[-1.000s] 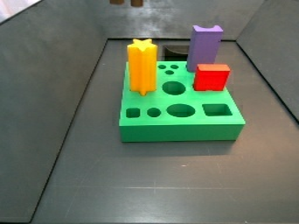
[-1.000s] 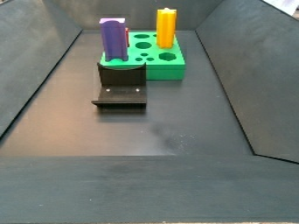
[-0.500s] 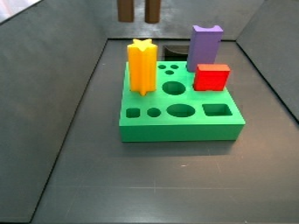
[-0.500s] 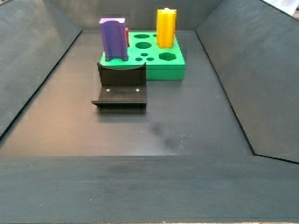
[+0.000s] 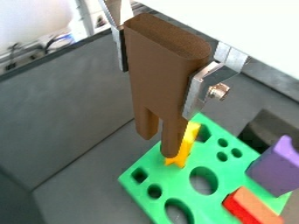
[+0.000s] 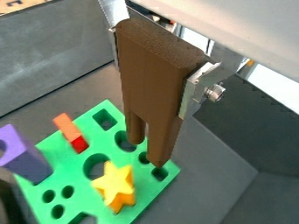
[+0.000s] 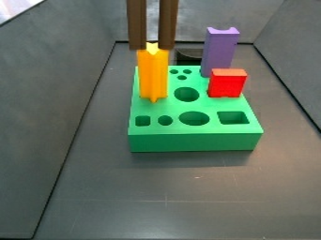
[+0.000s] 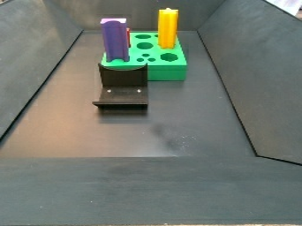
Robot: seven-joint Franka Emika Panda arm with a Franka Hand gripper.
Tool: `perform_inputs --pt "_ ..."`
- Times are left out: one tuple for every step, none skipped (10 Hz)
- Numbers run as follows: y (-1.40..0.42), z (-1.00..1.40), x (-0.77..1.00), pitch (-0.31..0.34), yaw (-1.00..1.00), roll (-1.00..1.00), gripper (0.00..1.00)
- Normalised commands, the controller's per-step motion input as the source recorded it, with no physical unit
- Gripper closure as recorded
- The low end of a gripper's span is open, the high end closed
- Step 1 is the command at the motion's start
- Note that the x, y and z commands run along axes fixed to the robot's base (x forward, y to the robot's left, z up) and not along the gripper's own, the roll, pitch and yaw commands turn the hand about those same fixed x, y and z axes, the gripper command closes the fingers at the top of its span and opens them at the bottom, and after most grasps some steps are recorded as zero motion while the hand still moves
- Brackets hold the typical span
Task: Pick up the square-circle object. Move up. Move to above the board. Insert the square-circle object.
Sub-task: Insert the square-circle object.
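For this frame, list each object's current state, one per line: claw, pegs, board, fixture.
claw: shut on the square-circle object, above the board
square-circle object: held upright, legs down, not yet inserted
board: flat on floor, several holes open
yellow star peg: standing in board
purple peg: upright at the board's far side
red block: on board
fixture: on floor, unoccupied

Claw (image 5: 163,70): flat silver finger plates, round screw on bracket.

No readable text, label, brand, number or sign was found in any view, neither on the board (image 7: 194,122) nor on the gripper (image 5: 163,66) above it.
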Motion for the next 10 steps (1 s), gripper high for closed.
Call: perform_inputs --pt "-0.18 -0.55 0.16 -0.070 0.00 -0.01 1.00" --pt "-0.07 -0.83 0.22 -0.051 0.00 0.00 1.00" --pt "0.00 -1.00 0.12 -0.026 -0.02 0.02 1.00" --pt "-0.08 -1.00 0.00 -0.046 -0.13 0.01 1.00" --pt "-0.19 -1.00 -0.10 -0.123 -0.05 0.05 1.00" --pt "-0.33 -0.84 -0.29 -0.211 0.00 0.09 1.00" --pt "-0.30 -0.61 -0.28 -0.329 0.02 0.10 1.00" --pt "-0.02 -0.58 -0.10 -0.276 0.00 0.00 1.00" --pt "0.07 -0.13 0.01 0.000 -0.03 0.00 1.00" --pt "0.03 -0.09 0.10 0.017 0.00 0.04 1.00"
